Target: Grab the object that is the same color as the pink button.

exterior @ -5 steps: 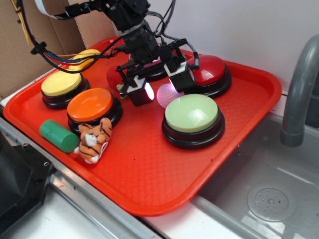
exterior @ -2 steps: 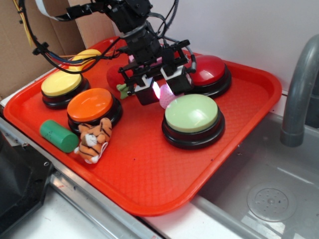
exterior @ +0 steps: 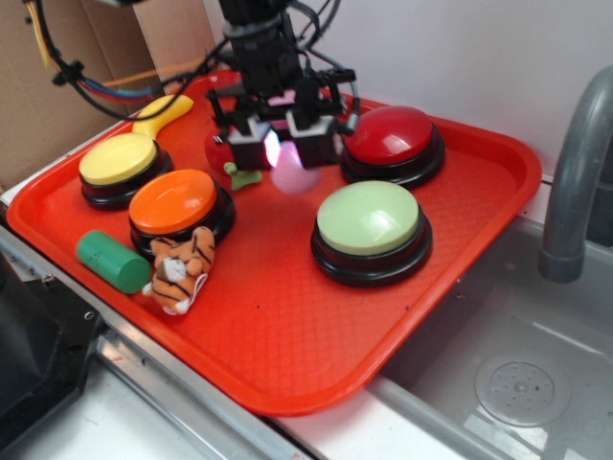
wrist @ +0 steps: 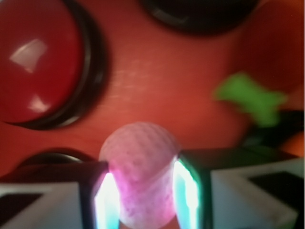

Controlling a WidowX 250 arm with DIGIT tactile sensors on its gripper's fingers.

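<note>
The object, a small light-pink dimpled ball (exterior: 290, 176), sits between the lit pads of my gripper (exterior: 287, 151), just below them and over the red tray (exterior: 287, 326). In the wrist view the ball (wrist: 139, 143) fills the gap, and both pads of the gripper (wrist: 144, 181) press on its sides, so the gripper is shut on it. In the exterior view the pink button is hidden behind the gripper and arm.
A dark red button (exterior: 393, 134) and a green button (exterior: 369, 218) stand right of the gripper. A red plush strawberry (exterior: 220, 151), orange button (exterior: 174, 201), yellow button (exterior: 118, 158), green cylinder (exterior: 113, 261) and tiger plush (exterior: 180, 268) lie left. A sink faucet (exterior: 575, 182) stands far right.
The gripper closed on the pink ball, then moved up and to the left with the ball in it, away from the green button.
</note>
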